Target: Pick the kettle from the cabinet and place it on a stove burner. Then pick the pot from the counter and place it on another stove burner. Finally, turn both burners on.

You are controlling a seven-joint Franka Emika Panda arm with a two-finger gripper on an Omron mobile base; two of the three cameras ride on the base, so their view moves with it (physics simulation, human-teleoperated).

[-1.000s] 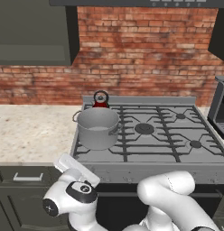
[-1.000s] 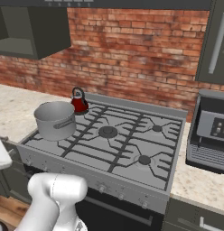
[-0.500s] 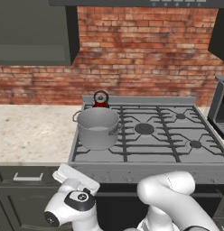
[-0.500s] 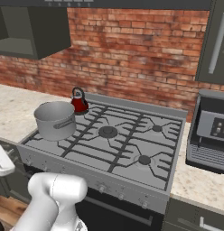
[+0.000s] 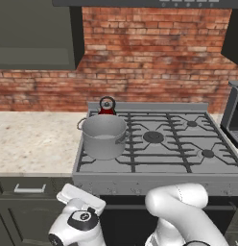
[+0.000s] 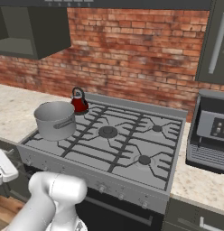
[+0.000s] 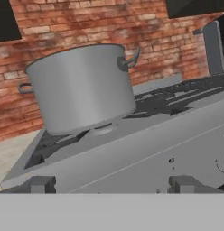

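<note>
Both vessels are already on the stove, so you are at the last step: turning the burners on. The pot (image 5: 103, 136) sits on the front-left burner and the kettle (image 5: 107, 106) on the back-left burner, just behind the pot and partly hidden by it from the left base view. From the right base view you see the kettle (image 6: 79, 100) standing clear beside the pot (image 6: 55, 119).

Your gripper (image 7: 111, 184) is down low in front of the stove, about level with the grates, looking across the front edge toward the pot (image 7: 82, 86). The fingers are spread wide and hold nothing.

The knobs (image 6: 121, 196) run along the stove's front panel, small and hard to tell apart at this size. My read is that you need the two that serve the left-hand burners, probably those at the left end of the row. I cannot tell from here which knob goes with which burner.

Bring the open fingers level with the panel, straddle one knob, close, and twist. Then do the same for the other.
</note>
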